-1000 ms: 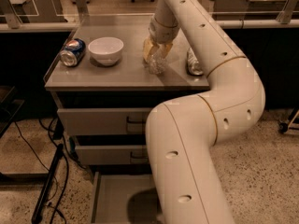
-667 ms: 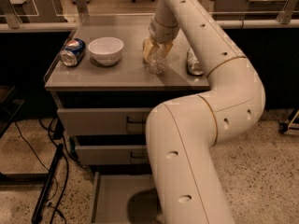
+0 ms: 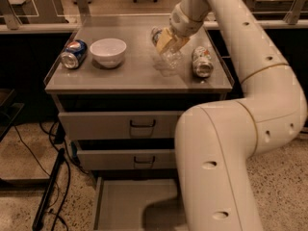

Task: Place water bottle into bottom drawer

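1. The water bottle is held just above the cabinet top, right of the middle and nearer the back edge than the front. It looks tilted, with its neck pointing toward the back left corner.
2. The gripper is right on the bottle, coming in from above and behind over the back edge. Its pale yellow end covers the upper part of the bottle. It is closed and has the bottle clamped. The bottle has lifted off the top.
3. This approach suits the layout. A silver can lies just beside the bottle toward the right edge, so coming in from above leaves it alone.
4. A white bowl and a blue soda can sit near the left edge, well apart from the bottle and out of the way.
5. The bottom drawer is pulled out at floor level with its flat grey floor showing, which makes it ready to receive the bottle. The top drawer and the middle drawer are shut, so nothing overhangs it.
6. The arm bends low in front of the cabinet's right side and hides the right part of the open drawer. The visible left part looks like the easier spot for setting the bottle down.
7. I judge the task to be at the lifting step. The carry to the drawer is not yet done.
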